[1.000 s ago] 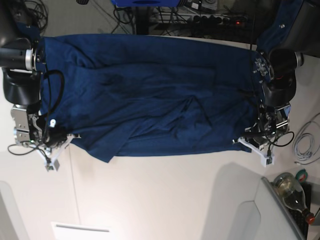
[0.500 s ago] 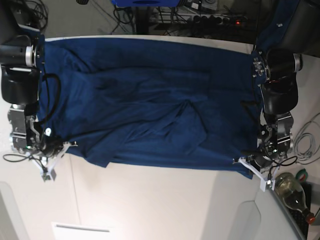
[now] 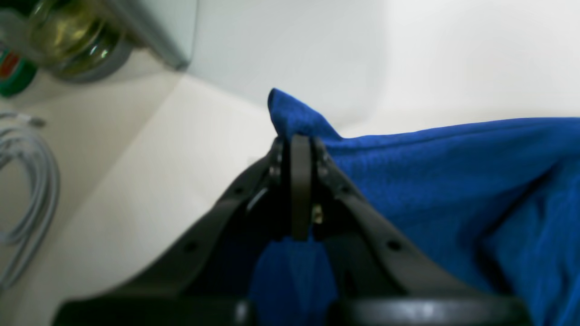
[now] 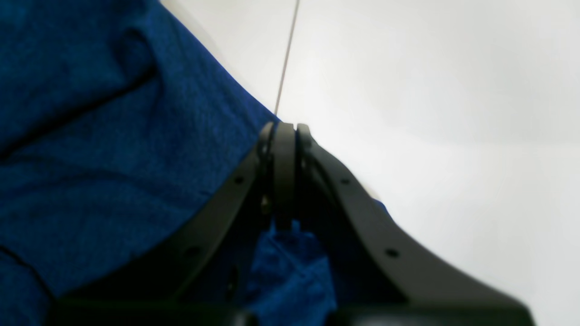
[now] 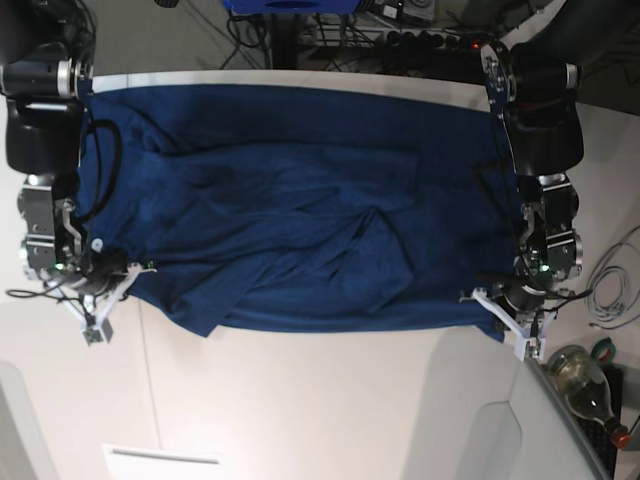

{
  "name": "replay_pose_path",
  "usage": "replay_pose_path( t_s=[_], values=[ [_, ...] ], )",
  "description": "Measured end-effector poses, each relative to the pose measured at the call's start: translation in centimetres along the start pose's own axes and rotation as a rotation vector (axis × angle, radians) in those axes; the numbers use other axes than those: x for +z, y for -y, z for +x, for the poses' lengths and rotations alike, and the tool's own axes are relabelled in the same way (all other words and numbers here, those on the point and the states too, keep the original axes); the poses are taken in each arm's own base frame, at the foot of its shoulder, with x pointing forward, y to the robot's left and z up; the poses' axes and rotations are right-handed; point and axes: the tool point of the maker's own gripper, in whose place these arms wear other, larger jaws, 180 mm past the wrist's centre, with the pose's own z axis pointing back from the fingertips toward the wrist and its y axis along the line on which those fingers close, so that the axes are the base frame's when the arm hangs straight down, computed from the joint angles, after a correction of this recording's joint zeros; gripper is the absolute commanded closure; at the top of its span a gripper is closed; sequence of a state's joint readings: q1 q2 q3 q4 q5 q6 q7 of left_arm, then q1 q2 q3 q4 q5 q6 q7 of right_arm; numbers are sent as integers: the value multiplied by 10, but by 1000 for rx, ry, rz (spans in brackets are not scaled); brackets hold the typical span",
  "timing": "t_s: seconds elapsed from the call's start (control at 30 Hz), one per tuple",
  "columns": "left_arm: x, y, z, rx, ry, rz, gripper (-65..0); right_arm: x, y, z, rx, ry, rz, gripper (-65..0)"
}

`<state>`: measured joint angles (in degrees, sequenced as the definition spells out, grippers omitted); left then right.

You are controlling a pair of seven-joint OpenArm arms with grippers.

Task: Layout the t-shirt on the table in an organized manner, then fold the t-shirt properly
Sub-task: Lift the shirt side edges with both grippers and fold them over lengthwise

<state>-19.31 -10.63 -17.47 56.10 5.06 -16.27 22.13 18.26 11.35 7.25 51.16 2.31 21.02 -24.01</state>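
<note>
Left gripper [image 3: 301, 140]: jaws fully clenched, a pinch of the t-shirt [image 3: 453, 190] caught between them. A small peak of blue cloth sticks up just past the tips, and more cloth bunches between the fingers [image 3: 362, 213] near the camera. From there the shirt runs off to the right, held up off the table [image 3: 181, 181] near the gripper.

Right gripper [image 4: 284, 129]: same story, jaws pressed tight together on the shirt edge, with a wad of fabric showing between the fingers [image 4: 344, 199] low in the view. The shirt lies to the left of the tips; the table seam [image 4: 286, 59] runs straight away from them.

Base view: t-shirt [image 5: 300, 200] spread wide across the table [image 5: 320, 400], still wrinkled, with a loose fold bunched near the middle. Right gripper [image 5: 100, 300] holds the near hem corner on that view's left, left gripper [image 5: 515, 315] the near corner on its right. Hem between them sags slightly.

Beyond the left gripper: grey cable [image 5: 610, 285] and a glass bottle [image 5: 585, 385] on the table. Far edge: cables and a power strip [image 5: 440, 40] behind the table.
</note>
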Motion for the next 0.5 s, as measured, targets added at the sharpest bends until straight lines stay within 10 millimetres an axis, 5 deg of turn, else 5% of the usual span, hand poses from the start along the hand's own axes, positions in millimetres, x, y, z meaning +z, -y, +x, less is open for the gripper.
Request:
replay_pose_path(
  t_s=[0.2, 0.5],
  values=[
    [31, 2, 3, 33, 64, -18, 0, 16, -5, -1, 40, 49, -12, 0],
    [82, -20, -24, 91, 66, 16, 0, 38, -16, -29, 78, 61, -14, 0]
  ],
)
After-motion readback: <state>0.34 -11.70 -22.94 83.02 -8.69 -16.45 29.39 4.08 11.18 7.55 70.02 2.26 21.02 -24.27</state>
